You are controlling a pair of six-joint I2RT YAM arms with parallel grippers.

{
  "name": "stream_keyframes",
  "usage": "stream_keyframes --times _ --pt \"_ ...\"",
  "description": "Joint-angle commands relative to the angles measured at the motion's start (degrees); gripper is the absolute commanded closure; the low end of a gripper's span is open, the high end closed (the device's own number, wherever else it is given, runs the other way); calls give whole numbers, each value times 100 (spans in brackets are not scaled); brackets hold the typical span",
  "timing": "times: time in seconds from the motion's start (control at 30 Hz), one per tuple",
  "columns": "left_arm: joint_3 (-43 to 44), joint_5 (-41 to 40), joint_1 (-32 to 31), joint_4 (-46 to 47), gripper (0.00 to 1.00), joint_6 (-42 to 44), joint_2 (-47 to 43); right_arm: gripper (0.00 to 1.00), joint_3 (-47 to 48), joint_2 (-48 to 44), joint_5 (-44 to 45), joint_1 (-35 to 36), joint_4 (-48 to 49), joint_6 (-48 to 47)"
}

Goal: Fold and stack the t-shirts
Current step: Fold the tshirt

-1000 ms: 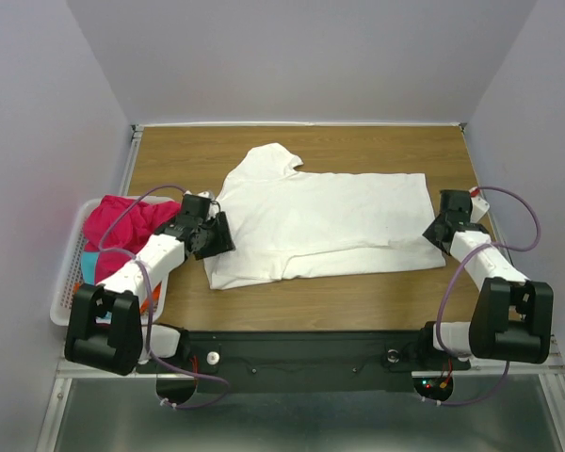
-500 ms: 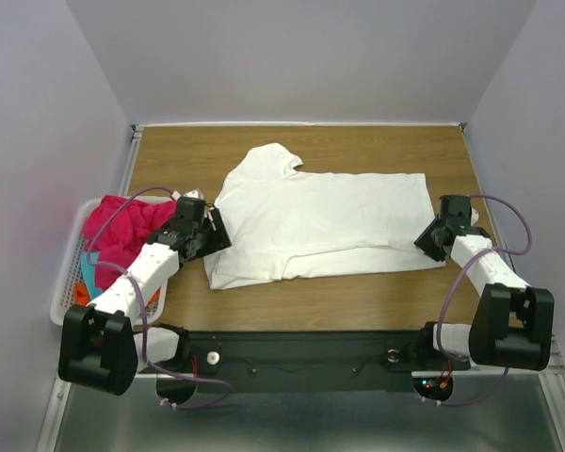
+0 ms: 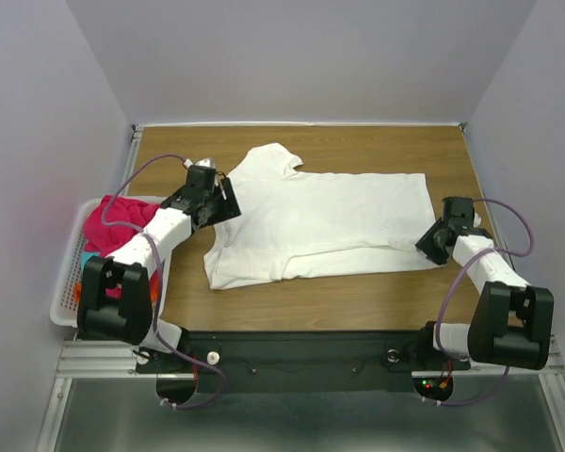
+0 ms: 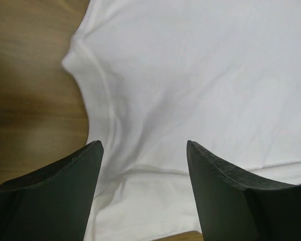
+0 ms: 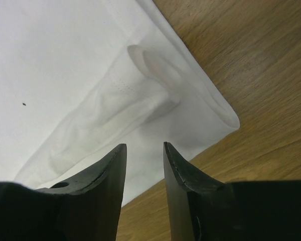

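Note:
A large white t-shirt [image 3: 320,221] lies spread on the wooden table [image 3: 377,146], partly folded, with one sleeve pointing to the far side. My left gripper [image 3: 224,200] hangs open over its left end near the neckline; in the left wrist view my left gripper [image 4: 144,145] has wide jaws with only white cloth [image 4: 200,75] below them. At the shirt's near right corner my right gripper [image 3: 431,240] hovers. Seen from the right wrist, the right gripper [image 5: 144,145] has a narrow gap and pinches nothing, above the hem corner [image 5: 210,108]. A magenta-pink t-shirt [image 3: 113,221] lies in the basket.
A white lattice basket [image 3: 68,282] sits off the table's left edge, beside the left arm. Grey walls enclose the table on three sides. Bare wood [image 3: 358,292] runs between the shirt and the arm bases.
My left gripper has left the shirt's near left edge, moved toward the far side to the neckline and opened wider. The right gripper has shifted slightly toward the shirt's corner.

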Motion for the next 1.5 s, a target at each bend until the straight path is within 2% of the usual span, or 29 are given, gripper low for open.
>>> stream_keyframes --times 0.0,0.1,0.2,0.33,0.57,0.83,0.93,1.0,1.1,1.2,1.3,1.47 --pt "564 214 -215 358 21 242 480 59 132 50 134 -54 -6 29" --pt "925 223 -373 420 25 260 998 59 149 156 143 -63 11 47" --pt "1153 197 -418 464 36 190 1586 60 167 279 169 -72 46 30" --pt "1285 214 -427 543 39 146 2114 60 150 419 152 -90 178 38" --pt "1689 30 -357 517 40 93 2818 60 202 981 117 -90 547 56" --pt "3172 -94 -31 236 40 93 3977 59 869 1676 99 -98 934 38" --pt "3639 -119 65 209 40 145 4085 57 1221 1747 -58 -98 925 30" --pt "3773 -198 92 200 40 181 4015 56 1327 1677 -103 -98 917 30" --pt "3739 -234 83 95 34 198 3559 54 1424 1388 -156 -98 890 -14" --pt "3142 -339 39 112 26 102 2698 52 1397 1027 -51 -98 838 -23" --pt "2011 -480 -14 25 18 58 1453 51 1345 877 99 -142 750 29" --pt "541 -507 -66 -142 18 -144 -35 48 1301 991 152 -265 758 144"
